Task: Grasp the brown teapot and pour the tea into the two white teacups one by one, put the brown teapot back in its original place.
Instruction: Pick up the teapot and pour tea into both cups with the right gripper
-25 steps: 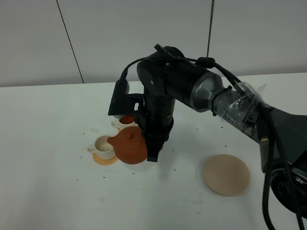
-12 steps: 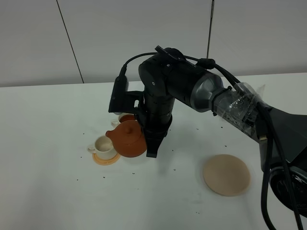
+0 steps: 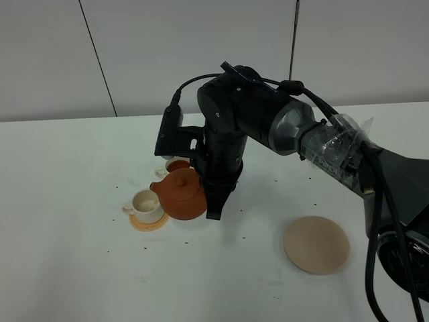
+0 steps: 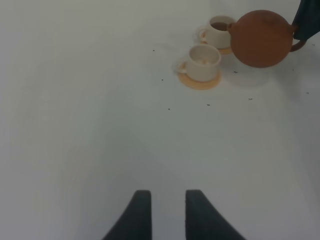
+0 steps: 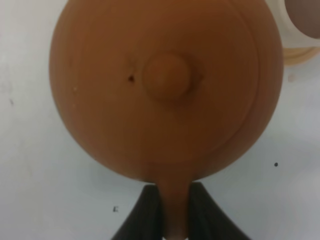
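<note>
Right gripper (image 3: 213, 213) reaching across the middle of the white table (image 3: 67, 268), pointed down, just beside the cups. Clamped tight on the loop handle (image 5: 174, 200) of the brown teapot (image 3: 182, 196), one dark finger (image 5: 148, 215) either side of it in the wrist view. Teapot near upright, lid knob (image 5: 166, 76) up, spout toward the near teacup (image 3: 144, 201). Lifted clear of the tabletop, going by the shadow under it in the left wrist view.

Near teacup seated on an orange coaster (image 3: 149, 225), pale inside, small handle on the side away from the pot. Far teacup (image 3: 177, 166) just behind the teapot and partly hidden by it, with dark reddish tea (image 4: 219, 24) in it.

Tan disc coaster (image 3: 316, 245) bare, well apart from the pot, out on the right side of the table.

Left gripper (image 4: 167, 215) high over bare table, well away from the cups. Fingers (image 4: 139, 215) parted, a clear gap between them, nothing in it.

Small dark specks (image 3: 243, 237) scattered over the table around the cups.
</note>
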You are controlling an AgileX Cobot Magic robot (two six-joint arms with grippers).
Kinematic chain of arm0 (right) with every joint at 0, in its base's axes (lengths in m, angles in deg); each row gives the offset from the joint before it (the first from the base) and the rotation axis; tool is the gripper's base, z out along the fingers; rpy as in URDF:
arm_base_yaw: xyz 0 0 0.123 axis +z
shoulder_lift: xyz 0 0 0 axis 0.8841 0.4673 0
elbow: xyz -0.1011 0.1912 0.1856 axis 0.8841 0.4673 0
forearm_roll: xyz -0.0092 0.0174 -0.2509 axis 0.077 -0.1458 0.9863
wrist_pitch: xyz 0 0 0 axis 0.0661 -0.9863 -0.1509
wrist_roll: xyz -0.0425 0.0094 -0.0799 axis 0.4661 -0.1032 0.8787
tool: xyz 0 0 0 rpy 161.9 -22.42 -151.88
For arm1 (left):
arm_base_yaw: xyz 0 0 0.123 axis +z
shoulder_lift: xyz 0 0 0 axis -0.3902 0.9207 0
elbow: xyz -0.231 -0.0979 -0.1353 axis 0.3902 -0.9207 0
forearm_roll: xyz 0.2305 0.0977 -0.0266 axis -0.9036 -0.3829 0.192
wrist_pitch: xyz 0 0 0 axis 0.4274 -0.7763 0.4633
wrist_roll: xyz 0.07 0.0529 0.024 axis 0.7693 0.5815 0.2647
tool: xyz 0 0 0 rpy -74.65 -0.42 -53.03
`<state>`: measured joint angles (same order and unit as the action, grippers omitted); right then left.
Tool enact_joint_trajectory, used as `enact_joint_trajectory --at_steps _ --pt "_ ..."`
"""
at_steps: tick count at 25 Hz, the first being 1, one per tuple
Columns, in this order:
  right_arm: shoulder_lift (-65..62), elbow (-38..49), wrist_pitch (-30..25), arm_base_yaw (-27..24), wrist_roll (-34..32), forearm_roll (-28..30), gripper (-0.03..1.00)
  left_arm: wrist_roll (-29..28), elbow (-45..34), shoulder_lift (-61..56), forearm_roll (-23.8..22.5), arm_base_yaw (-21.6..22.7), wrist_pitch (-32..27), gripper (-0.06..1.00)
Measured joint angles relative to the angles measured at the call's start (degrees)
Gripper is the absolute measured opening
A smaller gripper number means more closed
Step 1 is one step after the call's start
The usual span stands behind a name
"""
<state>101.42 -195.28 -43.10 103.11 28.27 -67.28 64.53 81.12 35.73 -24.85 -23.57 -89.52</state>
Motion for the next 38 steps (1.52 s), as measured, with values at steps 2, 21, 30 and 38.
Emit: enact_joint_trajectory --at_steps 2,21,30,38 --pt "0.00 0.00 -0.05 0.00 0.00 0.00 0.10 0.00 0.00 0.00 0.00 0.00 0.00 0.24" --pt "0.04 0.00 0.19 2.44 -0.43 10.83 0.10 0.00 0.00 0.00 0.00 0.00 0.00 0.24" --pt "0.06 0.00 1.42 4.63 -0.43 17.84 0.10 0.00 0.00 0.00 0.00 0.00 0.00 0.24" --pt "0.06 0.00 3.64 6.13 -1.69 23.56 0.10 0.00 0.00 0.00 0.00 0.00 0.00 0.24"
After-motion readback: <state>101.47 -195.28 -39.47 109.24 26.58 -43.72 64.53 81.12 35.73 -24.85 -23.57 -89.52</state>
